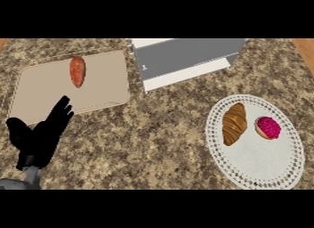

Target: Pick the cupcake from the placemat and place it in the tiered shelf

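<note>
A cupcake [269,128] with pink frosting sits on the white lace-edged placemat [261,167] at the right, beside a brown croissant [234,123]. The grey tiered shelf [185,55] stands at the back centre, with a white lower ledge facing the front. My left hand [41,133] is at the lower left, fingers straight and pointing up and away, holding nothing, far from the cupcake. Its fingertips overlap the near corner of a beige board. My right hand does not show.
A beige cutting board [47,89] lies at the back left with a reddish sweet potato [77,71] on it. The counter top [159,133] is speckled brown stone, and wooden strips show at both back corners.
</note>
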You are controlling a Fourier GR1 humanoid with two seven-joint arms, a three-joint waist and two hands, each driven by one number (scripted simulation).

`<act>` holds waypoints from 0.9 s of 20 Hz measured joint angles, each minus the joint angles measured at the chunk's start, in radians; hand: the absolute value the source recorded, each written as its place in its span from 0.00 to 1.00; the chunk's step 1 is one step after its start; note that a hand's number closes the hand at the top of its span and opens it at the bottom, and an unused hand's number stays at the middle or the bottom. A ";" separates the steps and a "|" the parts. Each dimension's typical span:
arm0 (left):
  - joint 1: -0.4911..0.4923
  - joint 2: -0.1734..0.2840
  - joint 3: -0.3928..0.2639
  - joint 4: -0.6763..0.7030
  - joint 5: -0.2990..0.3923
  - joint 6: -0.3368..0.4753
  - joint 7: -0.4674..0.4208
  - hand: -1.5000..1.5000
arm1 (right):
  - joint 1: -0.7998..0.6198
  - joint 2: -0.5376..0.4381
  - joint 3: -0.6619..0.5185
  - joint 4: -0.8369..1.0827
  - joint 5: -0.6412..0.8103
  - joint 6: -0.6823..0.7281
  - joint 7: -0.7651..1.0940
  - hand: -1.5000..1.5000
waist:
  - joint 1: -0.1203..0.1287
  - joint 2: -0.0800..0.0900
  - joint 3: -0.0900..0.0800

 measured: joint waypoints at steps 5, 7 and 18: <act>0.015 -0.021 0.017 0.089 0.023 -0.011 0.029 0.50 | 0.064 -0.037 -0.080 0.222 -0.046 0.186 -0.164 0.00 | 0.016 -0.004 -0.003; 0.011 -0.029 0.023 0.103 0.021 -0.013 0.024 0.50 | 0.087 -0.069 -0.095 0.263 -0.048 0.278 -0.231 0.00 | 0.018 -0.008 -0.003; 0.010 -0.030 0.072 0.149 0.022 -0.067 -0.006 0.50 | 0.141 -0.226 -0.068 0.091 -0.055 0.534 -0.105 0.00 | 0.022 -0.019 -0.005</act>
